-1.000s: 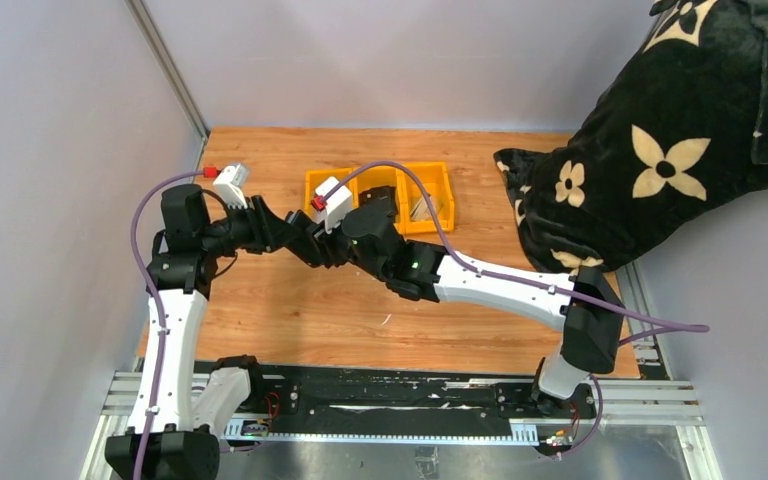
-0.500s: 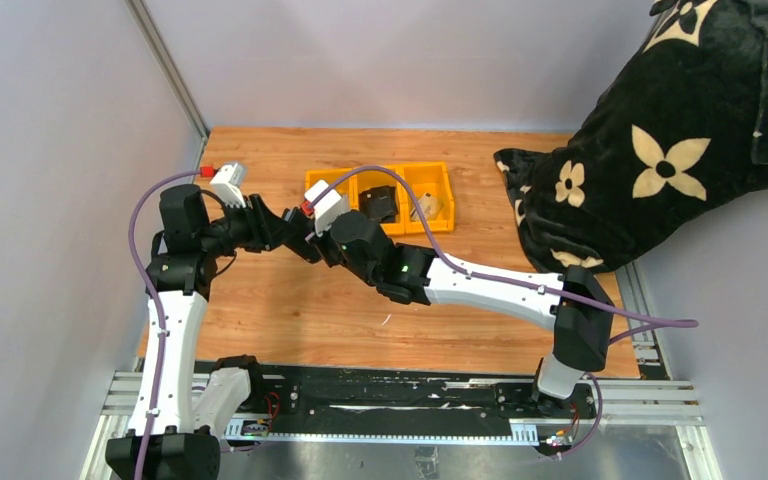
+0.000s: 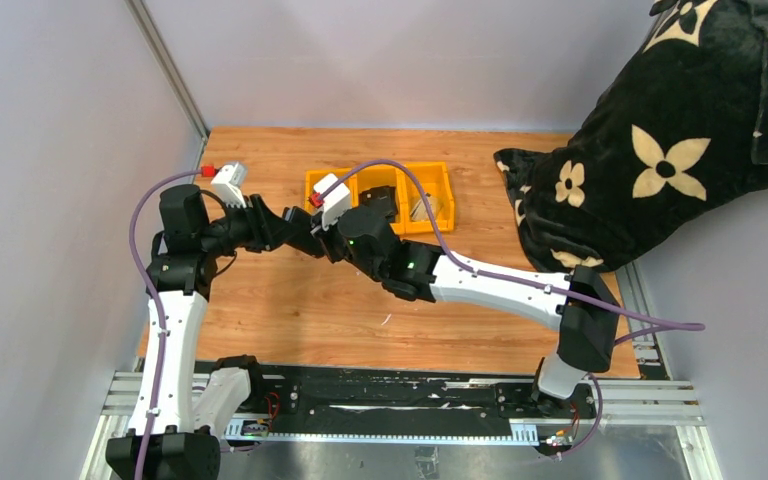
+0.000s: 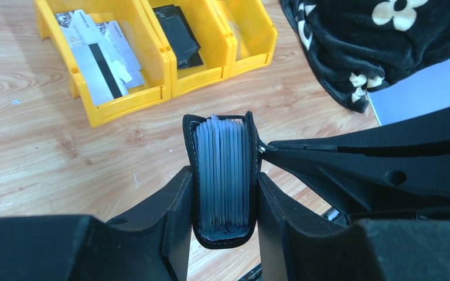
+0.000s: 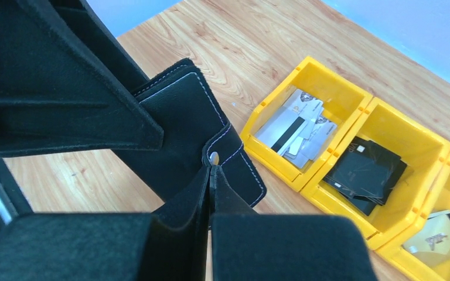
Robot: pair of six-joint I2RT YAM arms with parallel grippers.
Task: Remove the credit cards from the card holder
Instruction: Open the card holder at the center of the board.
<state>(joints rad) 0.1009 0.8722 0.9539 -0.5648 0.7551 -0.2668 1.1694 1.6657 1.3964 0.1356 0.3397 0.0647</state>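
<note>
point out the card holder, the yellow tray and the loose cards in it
card holder (image 5: 190,120), right wrist view, black outer face
yellow tray (image 4: 123,106), left wrist view, front wall
loose cards (image 4: 96,61), left wrist view, striped grey card

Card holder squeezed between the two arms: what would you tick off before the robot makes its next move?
1. Left fingers clamp the card holder from both sides: ok.
2. Right fingers shut on the strap tab: ok.
3. Snap on the strap tab undone: cannot tell.
4. Credit cards out of the card holder: not ok, a packed stack sits inside.
5. Yellow tray has room for more cards: ok, it seems; its compartments are far from full.
</note>
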